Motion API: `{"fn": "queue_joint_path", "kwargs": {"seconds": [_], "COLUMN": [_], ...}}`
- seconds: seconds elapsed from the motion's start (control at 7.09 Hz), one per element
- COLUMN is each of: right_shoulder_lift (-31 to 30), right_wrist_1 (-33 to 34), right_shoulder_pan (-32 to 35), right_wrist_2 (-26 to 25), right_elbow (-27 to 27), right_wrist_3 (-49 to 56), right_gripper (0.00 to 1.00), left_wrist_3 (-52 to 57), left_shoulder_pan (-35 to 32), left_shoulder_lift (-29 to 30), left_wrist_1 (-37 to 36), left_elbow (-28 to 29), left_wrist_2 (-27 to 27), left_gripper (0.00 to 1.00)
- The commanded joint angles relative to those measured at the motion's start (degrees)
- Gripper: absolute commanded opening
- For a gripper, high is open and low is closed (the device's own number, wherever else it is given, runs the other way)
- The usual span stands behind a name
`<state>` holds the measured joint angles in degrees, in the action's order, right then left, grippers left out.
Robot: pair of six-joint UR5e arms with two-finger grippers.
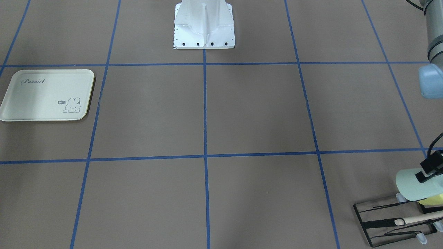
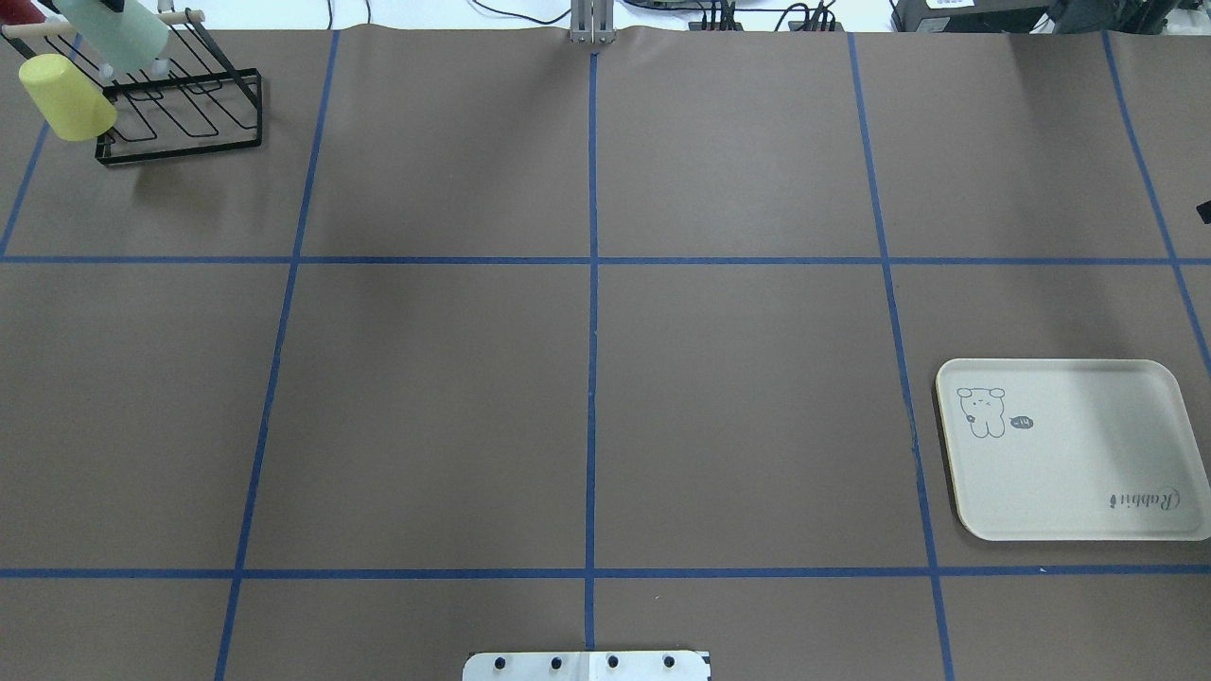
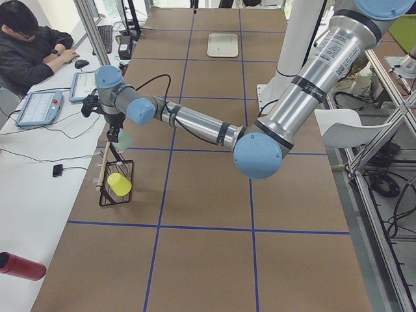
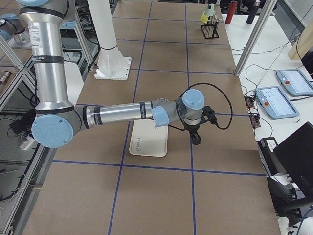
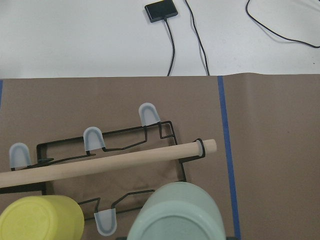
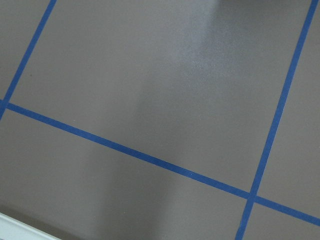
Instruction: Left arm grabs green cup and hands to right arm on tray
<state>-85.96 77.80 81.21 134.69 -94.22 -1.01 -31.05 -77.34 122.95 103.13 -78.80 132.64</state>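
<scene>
- The green cup (image 1: 413, 188) is tilted in the left end effector (image 1: 426, 170), which is clenched on it. In the front view one black finger lies across the cup's wall. The left wrist view shows the cup's closed end close up at bottom centre.
- The black wire rack (image 2: 180, 104) stands directly beneath that end effector. Whether the cup touches any of its pale-capped pegs (image 5: 93, 137) cannot be told.
- A yellow cup (image 5: 40, 220) sits just beside the green one, lower, toward the desk's left end.
- A wooden rod (image 5: 100, 165) runs along the rack's top, just past the end effector on the side away from the robot.
- The brown paper's edge is near, just beyond the rod. Past it a white surface carries black cables and a small black box (image 5: 161, 11).
- One of the blue tape lines (image 5: 226, 150) runs close beside the rack.
- The left arm (image 3: 195, 123) stretches out to this far corner. The print on its upper tube is too small to read.
- A wide stretch of brown desk (image 2: 738, 378), gridded by the blue tape lines, separates the rack from the tray (image 2: 1088, 454). The tray lies well apart, close to the desk's opposite end.
- The tray bears "Rabbit" in script at one corner. At another is a bunny drawing with a dark bubble that seems to read "hi".
- The right end effector (image 4: 195, 139), at the tip of the right arm (image 4: 122, 112), hangs near the tray, which lies on its robot-ward side. Only a side view shows it, so whether it is released or clenched cannot be told.
</scene>
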Motion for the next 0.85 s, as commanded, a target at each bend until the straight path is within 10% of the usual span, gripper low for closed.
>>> {"fn": "queue_joint_path", "kwargs": {"seconds": [0.0, 0.71], "right_shoulder_lift": [1.05, 6.85], "right_wrist_1": [0.07, -0.02], "right_shoulder_pan": [0.00, -1.93], "right_wrist_2": [0.31, 4.43], "right_elbow": [0.09, -2.36], "right_wrist_3": [-1.70, -19.52], "right_gripper": [1.00, 0.99], "left_wrist_3": [-3.02, -29.87], "left_shoulder_pan": [0.17, 6.12], "left_shoulder_lift": [-2.01, -2.45], "left_wrist_1": [-2.41, 9.13], "left_elbow": [-5.39, -8.74], "left_wrist_2": [-0.01, -0.10], "left_gripper": [0.10, 0.10]}}
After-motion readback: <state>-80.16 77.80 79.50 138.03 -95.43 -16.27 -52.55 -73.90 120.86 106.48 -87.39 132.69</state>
